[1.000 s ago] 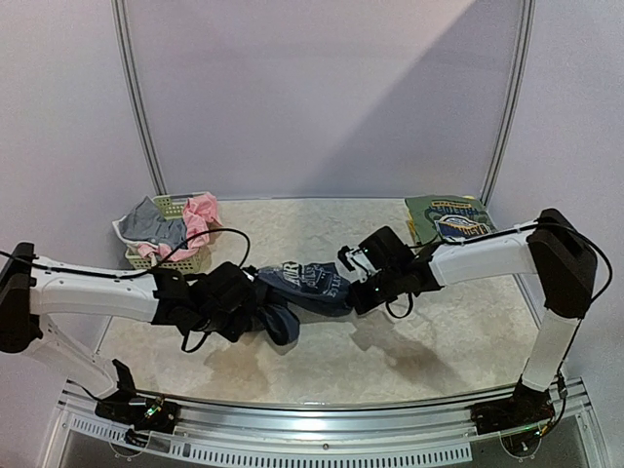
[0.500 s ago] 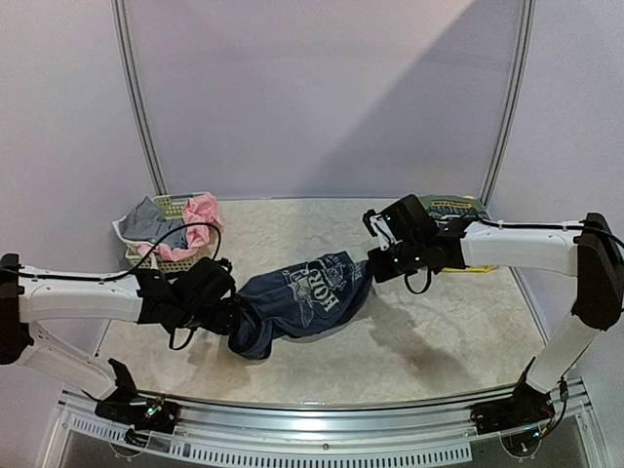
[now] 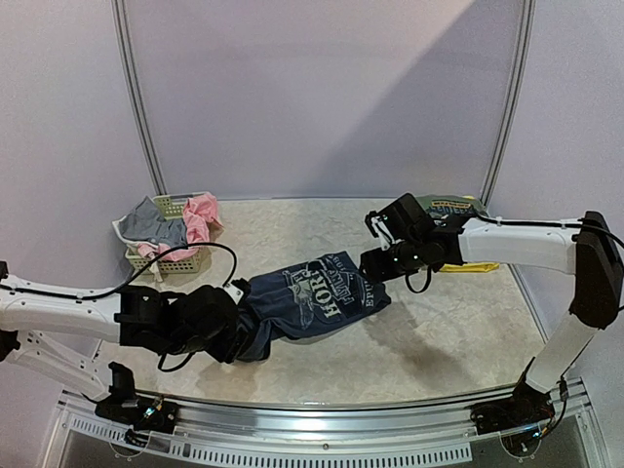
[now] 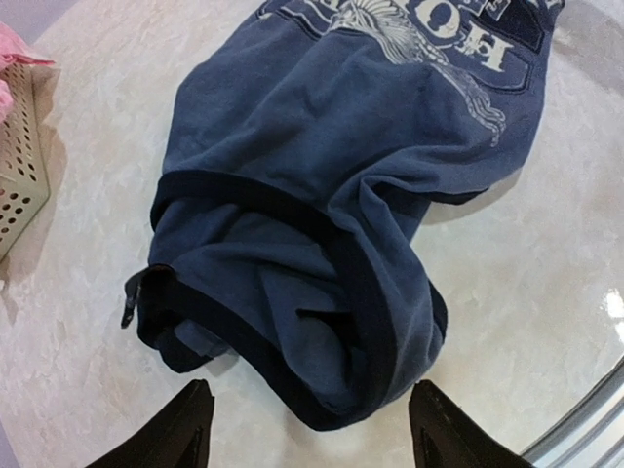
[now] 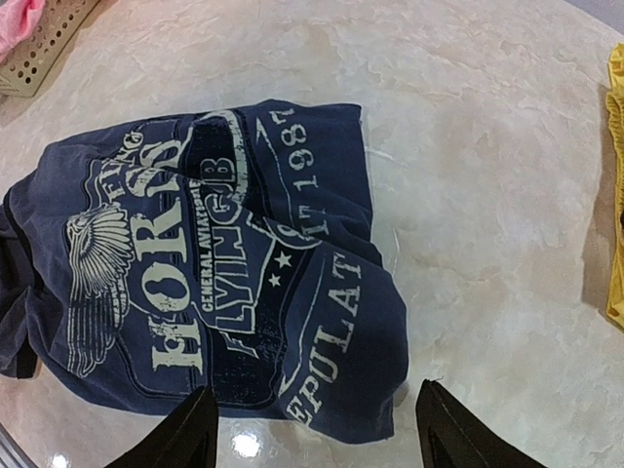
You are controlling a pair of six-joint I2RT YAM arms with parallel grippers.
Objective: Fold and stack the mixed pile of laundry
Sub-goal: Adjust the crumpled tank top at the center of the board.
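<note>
The left tool (image 3: 232,336) hangs low over the near-left end of the navy printed tee (image 3: 312,297), its fingers spread wide and gripping nothing; from its wrist the tee's dark hem (image 4: 322,390) lies bunched and rumpled just beyond the fingertips. The right tool (image 3: 375,268) sits at the tee's far-right edge, likewise wide open and empty, and its wrist view shows that edge lying flat with the print facing up. The tee rests mid-tabletop, slanting from near-left to far-right. The bare tabletop (image 3: 439,331) lies open near and right of it, and also beyond it. At far left, the basket (image 3: 180,261) holds a grey piece (image 3: 151,222) and a pink piece (image 3: 202,213). At far right lie a green printed garment (image 3: 453,207) and a yellow cloth (image 5: 614,195).
</note>
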